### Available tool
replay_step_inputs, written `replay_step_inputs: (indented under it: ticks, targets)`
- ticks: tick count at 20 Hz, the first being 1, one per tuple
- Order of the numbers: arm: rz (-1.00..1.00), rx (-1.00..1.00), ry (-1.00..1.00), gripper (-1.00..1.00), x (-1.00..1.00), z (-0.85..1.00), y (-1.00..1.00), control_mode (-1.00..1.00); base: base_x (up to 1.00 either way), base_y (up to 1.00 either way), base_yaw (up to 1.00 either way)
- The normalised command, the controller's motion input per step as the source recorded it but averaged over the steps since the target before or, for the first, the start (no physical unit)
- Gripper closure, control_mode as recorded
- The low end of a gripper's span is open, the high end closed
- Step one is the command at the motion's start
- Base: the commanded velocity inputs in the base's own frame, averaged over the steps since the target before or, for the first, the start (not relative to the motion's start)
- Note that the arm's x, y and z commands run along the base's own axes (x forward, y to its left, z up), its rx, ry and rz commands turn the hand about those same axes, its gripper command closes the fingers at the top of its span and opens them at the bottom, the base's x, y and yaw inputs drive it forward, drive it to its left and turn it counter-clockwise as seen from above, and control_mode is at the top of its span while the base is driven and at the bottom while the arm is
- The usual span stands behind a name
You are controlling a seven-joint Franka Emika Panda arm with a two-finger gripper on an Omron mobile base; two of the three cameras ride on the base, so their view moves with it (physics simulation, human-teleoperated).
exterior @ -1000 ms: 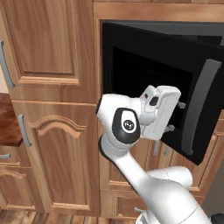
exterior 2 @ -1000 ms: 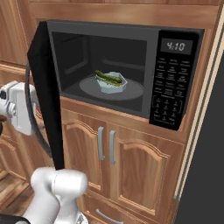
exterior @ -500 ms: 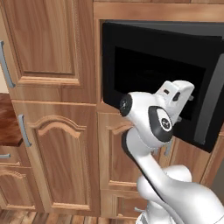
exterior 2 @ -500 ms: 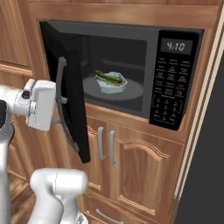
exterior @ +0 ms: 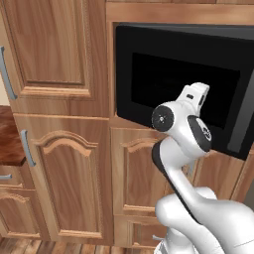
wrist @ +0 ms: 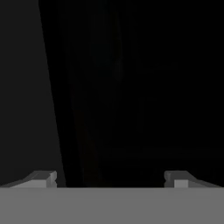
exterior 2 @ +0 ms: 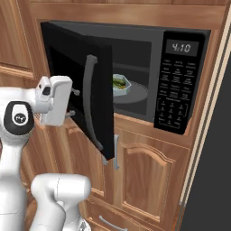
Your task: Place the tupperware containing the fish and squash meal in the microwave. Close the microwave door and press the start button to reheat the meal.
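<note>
The microwave (exterior 2: 180, 37) is built into the wooden cabinets, its keypad panel (exterior 2: 173, 97) on the right. The microwave door (exterior 2: 74, 76) stands about half shut, its curved grey handle (exterior 2: 90, 101) facing me. Inside, past the door's edge, the tupperware (exterior 2: 121, 85) with the green fish and squash meal (exterior 2: 118, 81) rests on the grey turntable (exterior 2: 137, 93). My gripper (exterior 2: 72, 103) is open, its tips right at the door's outer face to the left of the handle; contact itself is not visible. In the hand view the gripper (wrist: 110, 179) faces the black door panel (wrist: 131, 87) with its fingertips (wrist: 43, 178) wide apart and nothing between them.
Brown cabinet doors with grey handles (exterior 2: 116, 153) sit below the microwave. A tall wooden cabinet (exterior: 54, 49) and a dark wood counter (exterior: 10, 144) lie to the left. A dark tall panel (exterior 2: 212, 144) stands at the far right.
The microwave door has swung from wide open to about half shut, and my hand has moved right with it, staying at its outer face.
</note>
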Motion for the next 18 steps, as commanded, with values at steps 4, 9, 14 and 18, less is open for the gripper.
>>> replay_step_inputs:
  ticks: [4,9,14,18]
  targets:
    - [0.30,0.05,0.00,-1.00,0.81,0.00,-0.20,-1.00,0.00,0.00,0.00]
    - [0.26,0.07,0.00,-1.00,0.89,0.00,-0.32,-1.00,0.00,0.00,0.00]
    - [0.24,0.05,0.00,-1.00,0.98,0.00,-0.30,-1.00,0.00,0.00,0.00]
    - [0.22,0.03,0.01,-1.00,0.99,0.00,-0.24,-1.00,0.00,0.00,0.00]
